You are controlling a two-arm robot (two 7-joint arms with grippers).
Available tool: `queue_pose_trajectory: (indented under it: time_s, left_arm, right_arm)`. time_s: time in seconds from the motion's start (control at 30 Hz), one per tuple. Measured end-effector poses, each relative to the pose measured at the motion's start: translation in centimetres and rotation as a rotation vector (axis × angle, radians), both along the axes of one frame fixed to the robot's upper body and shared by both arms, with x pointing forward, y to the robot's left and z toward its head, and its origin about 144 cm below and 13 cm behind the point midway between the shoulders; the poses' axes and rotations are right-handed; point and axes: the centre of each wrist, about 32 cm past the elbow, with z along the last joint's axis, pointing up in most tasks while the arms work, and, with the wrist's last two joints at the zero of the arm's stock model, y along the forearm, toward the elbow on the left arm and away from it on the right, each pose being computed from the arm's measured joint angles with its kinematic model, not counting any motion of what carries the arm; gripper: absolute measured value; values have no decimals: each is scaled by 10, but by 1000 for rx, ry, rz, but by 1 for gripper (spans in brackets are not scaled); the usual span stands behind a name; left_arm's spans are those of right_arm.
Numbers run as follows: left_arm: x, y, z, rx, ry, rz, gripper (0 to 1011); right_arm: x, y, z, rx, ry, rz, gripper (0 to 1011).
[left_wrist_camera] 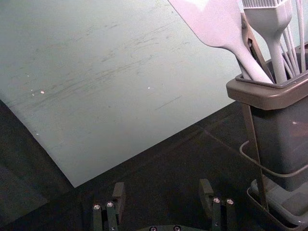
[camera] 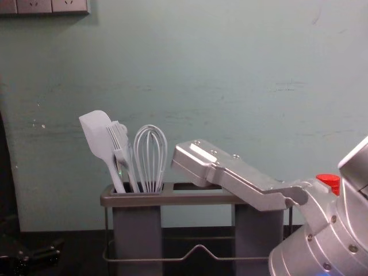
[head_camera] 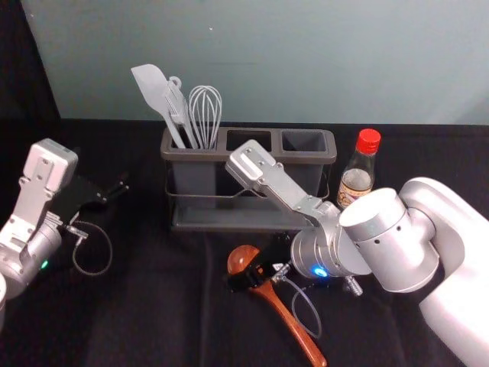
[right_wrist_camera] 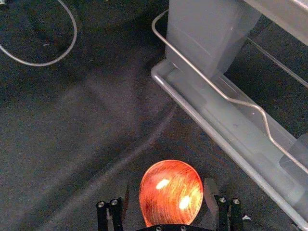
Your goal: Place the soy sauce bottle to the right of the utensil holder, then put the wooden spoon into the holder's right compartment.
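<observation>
Apparently, holder [head_camera: 191, 155] just beyond right claw [head_camera: 248, 267]

Black cloth [head_camera: 153, 306]: utensil holder [head_camera: 195, 180] upright; soy sauce bottle [head_camera: 357, 180] upright, right of holder; wooden spoon [head_camera: 294, 325] in front.

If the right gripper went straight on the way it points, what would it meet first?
Probably the wooden spoon: its bowl shows before the right gripper, between the fingers. Depth is unclear; they might straddle it, meeting black cloth.

You see a red-brown, grain-streaked wooden spoon [right_wrist_camera: 169, 192], the soy sauce bottle's red cap [head_camera: 368, 141], a grey-brown holder [head_camera: 317, 158], pale spatula [head_camera: 151, 86], black cloth [head_camera: 153, 313] and grey-green wall [head_camera: 306, 61].
</observation>
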Motion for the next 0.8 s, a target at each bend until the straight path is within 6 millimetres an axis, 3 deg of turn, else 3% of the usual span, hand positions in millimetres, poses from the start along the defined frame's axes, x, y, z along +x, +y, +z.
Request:
queue_pose_trajectory:
  time_s: [0.8]
  left_arm:
    - [0, 0, 0, 0, 0, 0, 1005]
  right_arm:
    - [8, 1, -10, -8, 10, -15, 1002]
